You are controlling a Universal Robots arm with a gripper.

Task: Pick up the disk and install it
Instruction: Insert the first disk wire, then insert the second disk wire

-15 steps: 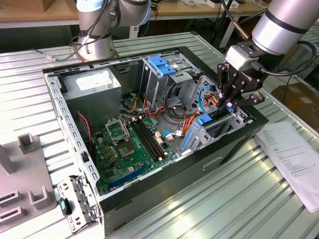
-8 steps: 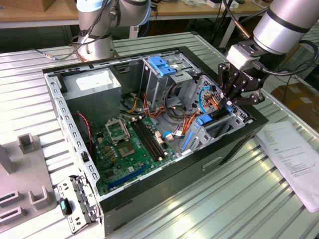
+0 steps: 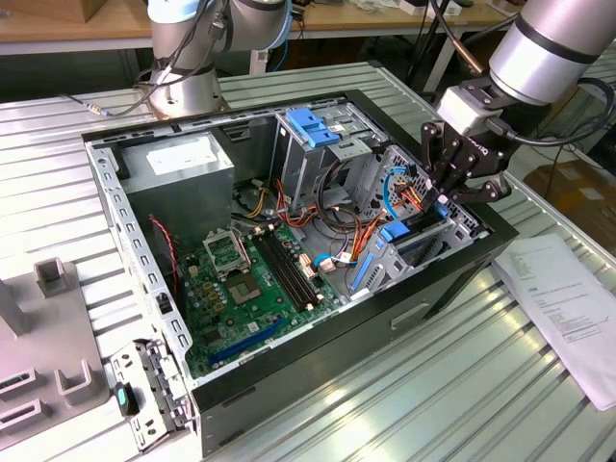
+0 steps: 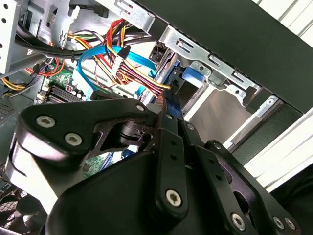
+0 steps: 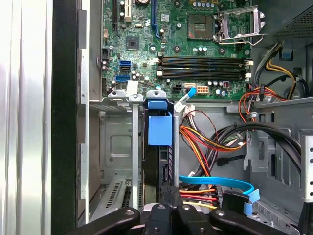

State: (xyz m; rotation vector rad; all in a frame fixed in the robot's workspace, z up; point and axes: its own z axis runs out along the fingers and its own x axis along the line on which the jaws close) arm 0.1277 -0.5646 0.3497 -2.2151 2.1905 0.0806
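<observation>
The disk [image 5: 157, 169] stands on edge in the drive bay at the case's front corner, a dark slab with a blue plastic rail end [image 5: 160, 128] on top. In the exterior view the disk [image 3: 416, 229] sits low in the bay on that view's right. My gripper [image 3: 444, 195] hangs directly over it, fingers drawn together, their tips resting on the disk's near blue-railed end. Both wrist views show the closed gripper [image 5: 169, 192] [image 4: 169, 108] meeting that edge, with no gap visible between the fingers.
The open computer case [image 3: 144, 279] lies on a ribbed metal table. Bundled coloured cables [image 5: 210, 139] and a blue flat cable [image 5: 215, 182] crowd the space beside the bay. A drive cage with a blue latch [image 3: 313, 127], the power supply [image 3: 183, 159] and the motherboard [image 3: 250, 279] fill the rest. Paper sheets [image 3: 568, 303] lie at the right.
</observation>
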